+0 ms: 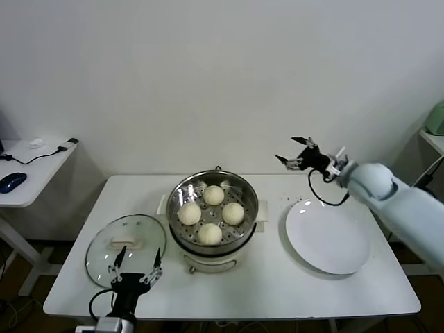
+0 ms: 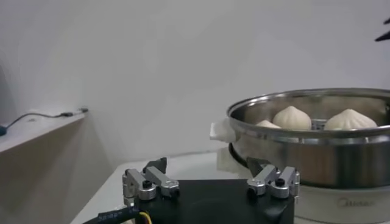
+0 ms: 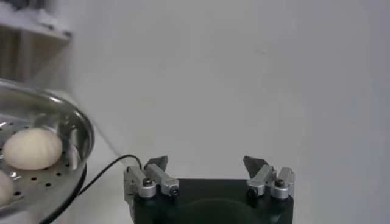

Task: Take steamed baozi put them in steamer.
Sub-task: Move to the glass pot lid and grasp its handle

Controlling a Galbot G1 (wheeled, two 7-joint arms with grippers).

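My left end effector (image 1: 138, 266) hovers spread and empty at the near edge of the white surface (image 1: 277, 284), over the glass lid (image 1: 125, 248). Mid-surface, four steamed baozi (image 1: 210, 214) sit on the perforated tray inside the steamer (image 1: 182, 196), a bare white plate (image 1: 327, 239) just beside it. My right end effector (image 1: 297, 152), likewise spread, hangs above the far edge before a plain white wall (image 1: 208, 76); a side desk (image 1: 31, 173) stands left.

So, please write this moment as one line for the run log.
baozi: all four in steamer | plate: bare | lid: on table | left tool: open by lid | right tool: open, raised behind plate
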